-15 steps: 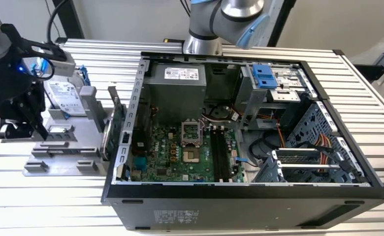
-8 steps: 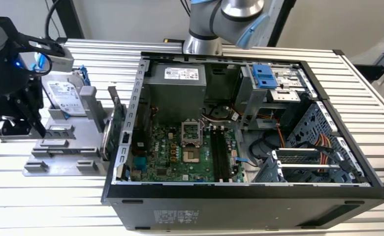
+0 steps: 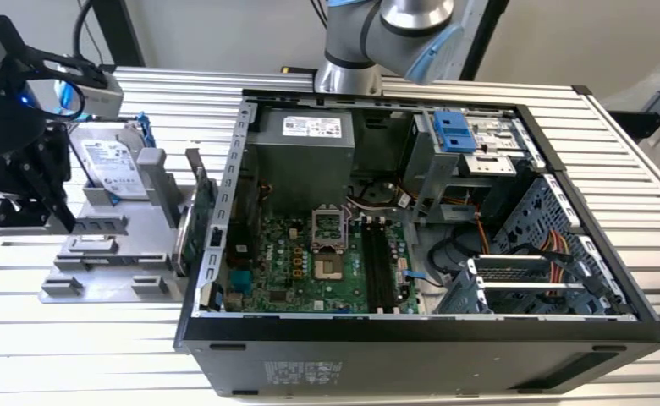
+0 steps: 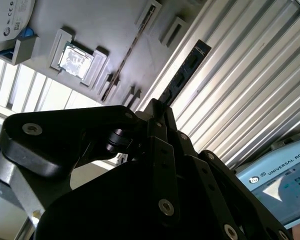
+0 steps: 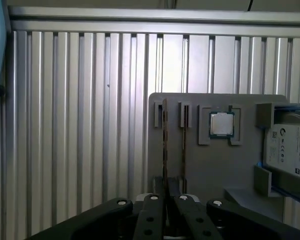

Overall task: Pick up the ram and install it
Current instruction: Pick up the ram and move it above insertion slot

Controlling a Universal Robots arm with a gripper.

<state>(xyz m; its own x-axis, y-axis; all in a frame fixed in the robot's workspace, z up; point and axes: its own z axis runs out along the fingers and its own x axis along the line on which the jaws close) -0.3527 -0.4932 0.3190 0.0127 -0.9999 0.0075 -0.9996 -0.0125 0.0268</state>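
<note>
The ram (image 4: 182,75) is pinched at one end in our tool (image 4: 158,107), which is closed narrow on it. It is by the gray holder (image 5: 215,165), at the exterior view's left of the computer case (image 3: 420,355). We judge it light, stiff and fragile, best held by its edges, not its chips.

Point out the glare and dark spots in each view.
Second wrist view: the gripper is a dark silhouette, the ram dim against the bright table, the processor glares white; first wrist view: the holder is evenly lit; exterior view: the computer case is dim inside.
</note>
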